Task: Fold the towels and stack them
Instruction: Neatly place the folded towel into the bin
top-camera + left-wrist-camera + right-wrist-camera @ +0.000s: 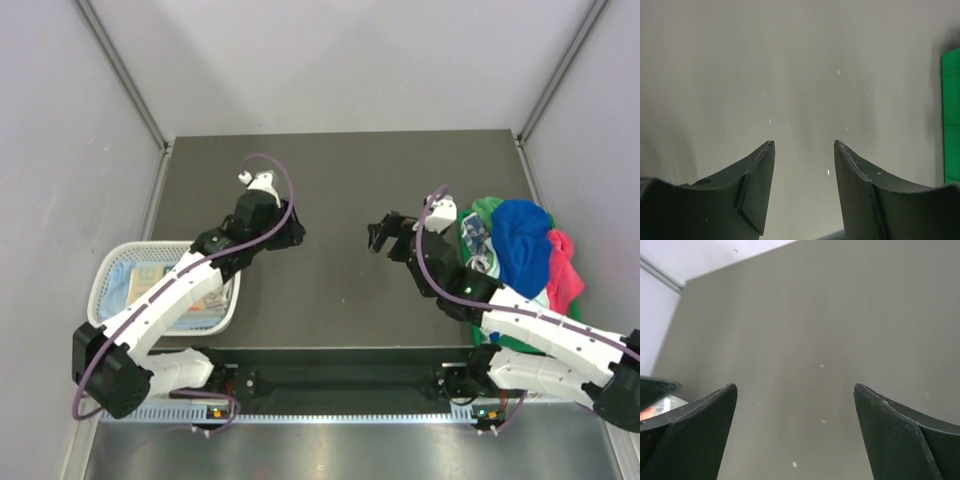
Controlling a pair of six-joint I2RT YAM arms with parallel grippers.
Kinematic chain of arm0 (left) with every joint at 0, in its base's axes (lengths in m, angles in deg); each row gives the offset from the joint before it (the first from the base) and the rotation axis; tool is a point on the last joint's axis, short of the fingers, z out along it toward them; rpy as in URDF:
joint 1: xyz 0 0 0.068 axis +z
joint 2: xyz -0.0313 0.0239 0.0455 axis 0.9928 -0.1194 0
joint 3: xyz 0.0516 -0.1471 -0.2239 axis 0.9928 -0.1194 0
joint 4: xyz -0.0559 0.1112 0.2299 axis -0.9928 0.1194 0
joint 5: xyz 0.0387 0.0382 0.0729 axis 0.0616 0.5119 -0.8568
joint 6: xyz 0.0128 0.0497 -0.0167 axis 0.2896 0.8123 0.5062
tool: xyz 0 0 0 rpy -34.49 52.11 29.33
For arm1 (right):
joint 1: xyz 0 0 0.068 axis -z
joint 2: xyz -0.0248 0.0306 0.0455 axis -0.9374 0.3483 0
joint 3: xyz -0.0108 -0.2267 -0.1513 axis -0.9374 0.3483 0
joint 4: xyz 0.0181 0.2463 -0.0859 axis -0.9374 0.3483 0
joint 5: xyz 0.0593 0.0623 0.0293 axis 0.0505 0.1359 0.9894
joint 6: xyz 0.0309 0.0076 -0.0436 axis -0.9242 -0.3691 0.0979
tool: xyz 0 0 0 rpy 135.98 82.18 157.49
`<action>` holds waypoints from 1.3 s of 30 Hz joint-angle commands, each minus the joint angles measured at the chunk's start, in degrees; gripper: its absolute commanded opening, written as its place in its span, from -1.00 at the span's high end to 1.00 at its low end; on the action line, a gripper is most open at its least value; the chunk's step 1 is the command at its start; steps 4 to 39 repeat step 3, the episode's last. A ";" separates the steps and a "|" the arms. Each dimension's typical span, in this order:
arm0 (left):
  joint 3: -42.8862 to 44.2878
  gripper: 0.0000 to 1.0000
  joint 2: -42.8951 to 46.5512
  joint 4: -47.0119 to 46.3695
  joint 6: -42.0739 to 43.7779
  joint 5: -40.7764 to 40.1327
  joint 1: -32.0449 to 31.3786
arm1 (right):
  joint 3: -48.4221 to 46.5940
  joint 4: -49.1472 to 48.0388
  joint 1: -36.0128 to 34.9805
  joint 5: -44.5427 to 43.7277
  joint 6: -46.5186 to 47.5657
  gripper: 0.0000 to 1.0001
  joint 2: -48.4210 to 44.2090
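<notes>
A heap of unfolded towels lies at the table's right edge: royal blue [522,245], pink [563,272], white with print [478,243], and green [487,208] showing at the edges. Folded towels, one pale blue [122,281], lie in the white basket at the left. My left gripper [296,228] is open and empty over bare table left of centre; in the left wrist view [804,142] nothing is between the fingers. My right gripper [377,238] is open and empty, just left of the heap; the right wrist view [795,386] shows only tabletop between the fingers.
The white mesh basket [108,262] sits at the table's left front edge, partly under my left arm. A straight-sided green edge [951,115] shows at the right of the left wrist view. Pale walls close in the dark table [340,180] at the back and sides.
</notes>
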 commanded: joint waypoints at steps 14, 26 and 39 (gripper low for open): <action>1.46 -0.11 -0.44 -5.70 1.54 -4.46 -0.54 | 1.00 3.95 0.99 -3.24 4.06 -1.00 -2.11; 1.46 -0.11 -0.44 -5.70 1.54 -4.46 -0.54 | 1.00 3.95 0.99 -3.24 4.06 -1.00 -2.11; 1.46 -0.11 -0.44 -5.70 1.54 -4.46 -0.54 | 1.00 3.95 0.99 -3.24 4.06 -1.00 -2.11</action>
